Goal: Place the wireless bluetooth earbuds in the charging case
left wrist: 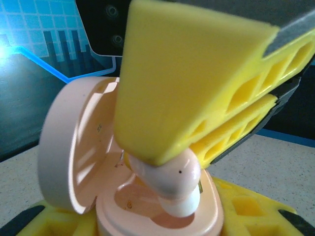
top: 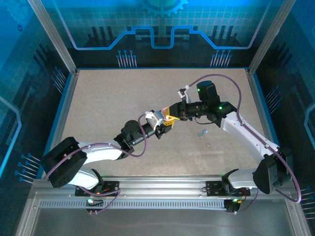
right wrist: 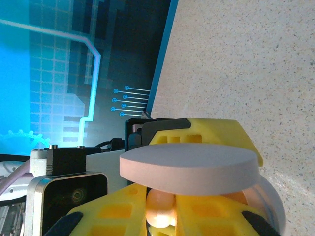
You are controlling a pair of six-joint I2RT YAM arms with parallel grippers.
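A pink charging case [left wrist: 147,219] stands open, its lid [left wrist: 74,147] swung up to the left. My left gripper [left wrist: 157,223] is shut on the case's base, with yellow fingers [left wrist: 256,211] on either side. From above, my right gripper [left wrist: 167,160] is shut on a pink earbud [left wrist: 172,177], whose whitish tip sits at the mouth of a well in the base. In the right wrist view the earbud [right wrist: 160,209] is pinched between my fingers [right wrist: 118,211], under the edge-on lid [right wrist: 189,164]. From above, both grippers [top: 160,125] [top: 171,117] meet at mid-table.
Two pale blue earbuds [top: 202,132] and a pink one [top: 208,145] lie loose on the speckled table [top: 123,93], right of the grippers. Metal frame posts and blue patterned walls enclose the table.
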